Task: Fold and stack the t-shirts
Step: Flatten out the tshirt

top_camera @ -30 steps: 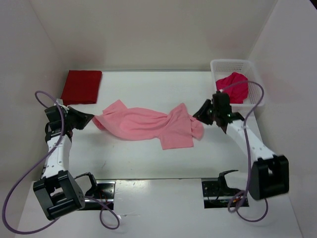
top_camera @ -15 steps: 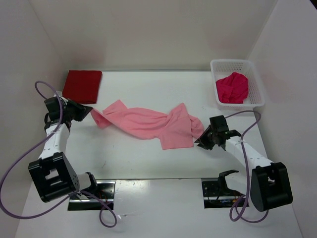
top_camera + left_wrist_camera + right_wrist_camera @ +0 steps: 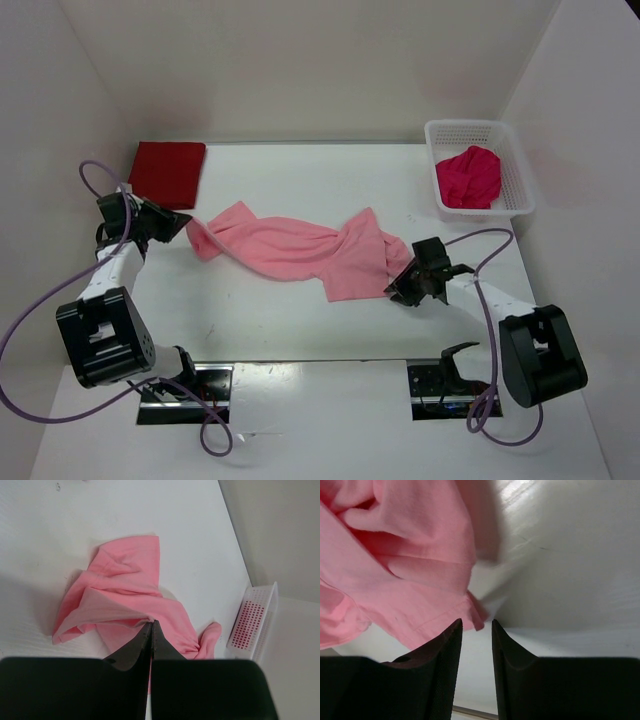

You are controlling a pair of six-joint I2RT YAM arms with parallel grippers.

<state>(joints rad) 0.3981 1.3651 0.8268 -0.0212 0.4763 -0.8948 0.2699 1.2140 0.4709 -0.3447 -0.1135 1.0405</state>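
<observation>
A: Left gripper (image 3: 151,625) is clamped tight, fingers pressed together with no gap, and a fold of the light pink t-shirt (image 3: 300,250) is pinched right at the tips!

B: Yes, from above, that end of the shirt narrows to a point at the gripper, over on the left side of the tabletop (image 3: 300,185). And the right gripper (image 3: 476,622)?

A: Jaws parted, down low over the tabletop at the shirt's other end. In its wrist view a corner of the hem sits right at the mouth between the two fingertips, but the fingers are not closed on it.

B: So one end gripped, one end not. How does the shirt lie?

A: Stretched across the middle of the tabletop, left to right, twisted and rumpled, with a wider flap reaching toward the near edge on the right half. Not flat, not folded.

B: And the others?

A: The dark red t-shirt (image 3: 166,174) is in the far left corner, folded into a neat rectangle, flat on the tabletop, just beyond the left gripper and apart from the pink one. The magenta t-shirt (image 3: 470,176) is bunched up inside the white mesh basket (image 3: 523,190) at the far right corner.

B: Basket well apart from the right gripper?

A: Well apart, yes. The right arm is bent low near the front edge, with its purple cable (image 3: 480,240) looping above it.
</observation>
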